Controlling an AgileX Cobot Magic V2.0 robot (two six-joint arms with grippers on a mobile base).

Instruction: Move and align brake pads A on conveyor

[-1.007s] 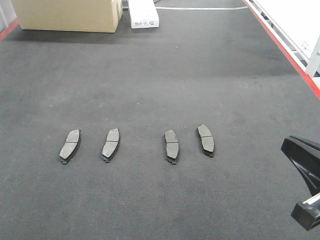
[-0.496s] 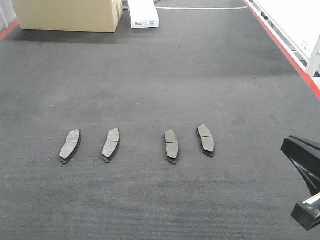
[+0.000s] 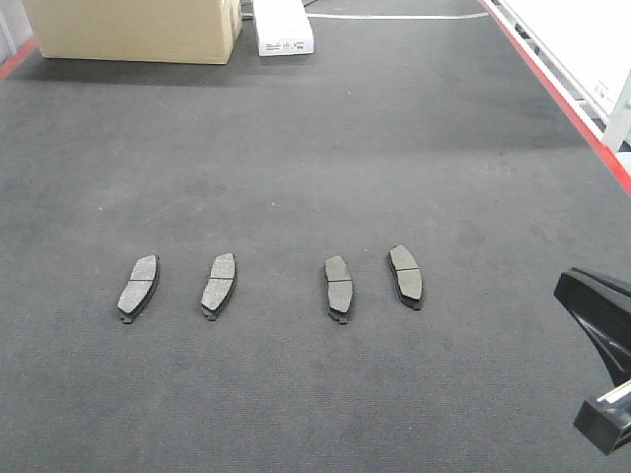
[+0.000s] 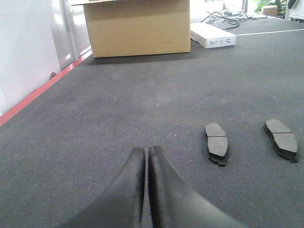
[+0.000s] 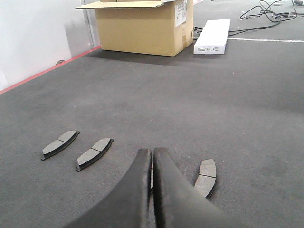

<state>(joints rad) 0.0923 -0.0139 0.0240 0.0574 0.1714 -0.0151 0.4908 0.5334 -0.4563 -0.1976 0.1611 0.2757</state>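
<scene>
Several brake pads A lie in a row on the dark conveyor (image 3: 315, 148), each lengthwise toward the far end. In the front view I see two on the left (image 3: 138, 287) (image 3: 219, 284) and two on the right (image 3: 338, 288) (image 3: 405, 275). My left gripper (image 4: 147, 151) is shut and empty, well above the belt, left of two pads (image 4: 217, 142) (image 4: 281, 138). My right gripper (image 5: 152, 152) is shut and empty; one pad is mostly hidden behind its fingers, another (image 5: 205, 177) lies just right of them. Part of the right arm (image 3: 596, 305) shows at the front view's right edge.
A cardboard box (image 3: 133, 30) and a flat white box (image 3: 283, 28) stand at the far end of the belt. A red edge strip (image 3: 562, 89) runs along the right side, and another (image 4: 42, 90) along the left. Cables (image 5: 270, 12) lie beyond the white box.
</scene>
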